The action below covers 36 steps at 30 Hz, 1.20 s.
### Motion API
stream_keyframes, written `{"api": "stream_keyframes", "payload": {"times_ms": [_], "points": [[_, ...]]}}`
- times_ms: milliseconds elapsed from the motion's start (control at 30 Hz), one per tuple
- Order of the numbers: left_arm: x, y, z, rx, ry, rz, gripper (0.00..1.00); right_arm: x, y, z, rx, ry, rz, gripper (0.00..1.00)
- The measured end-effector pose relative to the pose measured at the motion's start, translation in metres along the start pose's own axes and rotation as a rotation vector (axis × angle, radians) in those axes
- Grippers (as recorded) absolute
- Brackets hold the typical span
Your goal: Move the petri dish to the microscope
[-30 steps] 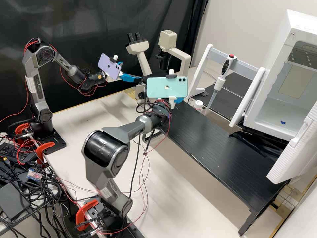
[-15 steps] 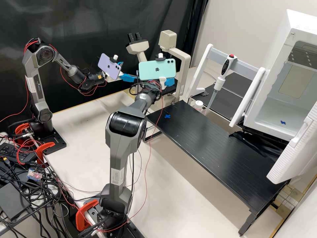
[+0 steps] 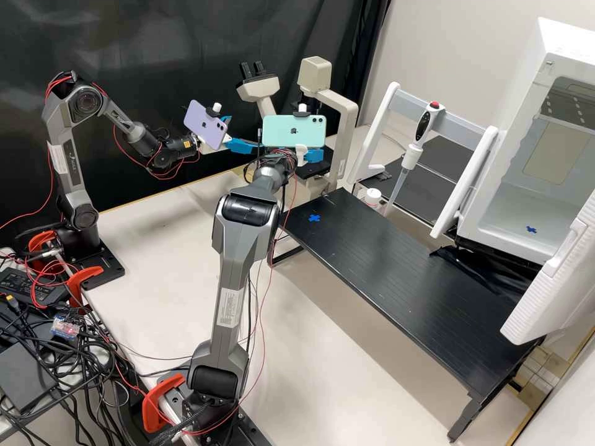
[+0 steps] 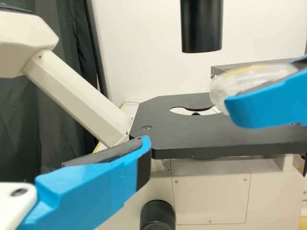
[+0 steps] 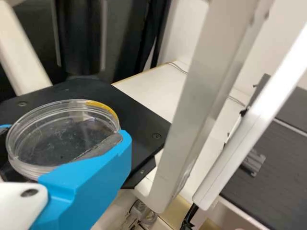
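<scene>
Clamping the petri dish between its jaws, the right gripper holds it over the microscope's dark stage; whether dish and stage touch, I cannot tell. The left gripper hangs near the microscope's eyepiece side, its jaws well apart and nothing between them.

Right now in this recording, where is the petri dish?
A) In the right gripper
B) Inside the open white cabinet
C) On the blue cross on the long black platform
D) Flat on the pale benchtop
A: in the right wrist view the clear petri dish sits in the right gripper, against a blue finger's dark pad.
</scene>
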Motion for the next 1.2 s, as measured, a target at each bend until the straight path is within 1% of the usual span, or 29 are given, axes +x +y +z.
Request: {"api": "stream_keyframes", "payload": {"times_ms": [33,67,100,133,167,267,400,467,500,533,567,600,633,667,767,867,900,933,967,1000,1033,1167,1200], "points": [[0.0,0.0,0.0,0.0,0.0,0.0,1.0,0.003,-0.002,0.001,0.006,-0.002,0.004,0.0],[0.0,0.0,0.0,0.0,0.0,0.0,1.0,0.006,-0.003,0.002,0.025,0.0,0.008,0.0],[0.0,0.0,0.0,0.0,0.0,0.0,1.0,0.009,-0.005,0.002,0.015,0.005,0.011,0.0],[0.0,0.0,0.0,0.0,0.0,0.0,1.0,0.013,-0.006,0.002,0.027,0.011,0.015,0.0],[0.0,0.0,0.0,0.0,0.0,0.0,1.0,0.015,-0.007,0.002,0.014,0.015,0.017,0.0],[0.0,0.0,0.0,0.0,0.0,0.0,1.0,0.03,-0.011,0.003,0.056,0.037,0.023,0.0],[0.0,0.0,0.0,0.0,0.0,0.0,1.0,0.049,-0.018,0.008,0.087,0.036,0.024,0.0],[0.0,0.0,0.0,0.0,0.0,0.0,1.0,0.056,-0.017,0.008,0.102,0.038,0.033,0.0],[0.0,0.0,0.0,0.0,0.0,0.0,1.0,0.057,-0.017,0.008,0.097,0.038,0.035,0.0],[0.0,0.0,0.0,0.0,0.0,0.0,1.0,0.059,-0.016,0.007,0.109,0.037,0.04,0.0],[0.0,0.0,0.0,0.0,0.0,0.0,1.0,0.061,-0.015,0.007,0.111,0.032,0.045,0.0],[0.0,0.0,0.0,0.0,0.0,0.0,1.0,0.063,-0.014,0.007,0.101,0.028,0.045,0.0],[0.0,0.0,0.0,0.0,0.0,0.0,1.0,0.064,-0.013,0.007,0.115,0.023,0.048,0.0],[0.0,0.0,0.0,0.0,0.0,0.0,1.0,0.065,-0.012,0.006,0.117,0.021,0.051,0.0],[0.0,0.0,0.0,0.0,0.0,0.0,1.0,0.068,-0.01,0.005,0.104,0.009,0.051,0.0],[0.0,0.0,0.0,0.0,0.0,0.0,1.0,0.071,-0.009,0.005,0.101,-0.001,0.048,0.0],[0.0,0.0,0.0,0.0,0.0,0.0,1.0,0.072,-0.007,0.004,0.088,-0.002,0.05,0.0],[0.0,0.0,0.0,0.0,0.0,0.0,1.0,0.073,-0.007,0.004,0.097,-0.005,0.047,0.0],[0.0,0.0,0.0,0.0,0.0,0.0,1.0,0.074,-0.006,0.003,0.083,-0.006,0.047,0.0],[0.0,0.0,0.0,0.0,0.0,0.0,1.0,0.074,-0.005,0.002,0.088,-0.004,0.044,0.0],[0.0,0.0,0.0,0.0,0.0,0.0,1.0,0.075,-0.005,0.001,0.076,-0.001,0.04,0.0],[0.0,0.0,0.0,0.0,0.0,0.0,1.0,0.074,-0.005,0.0,0.061,0.01,0.028,0.0],[0.0,0.0,0.0,0.0,0.0,0.0,1.0,0.074,-0.006,0.0,0.065,0.008,0.026,0.0]]}}
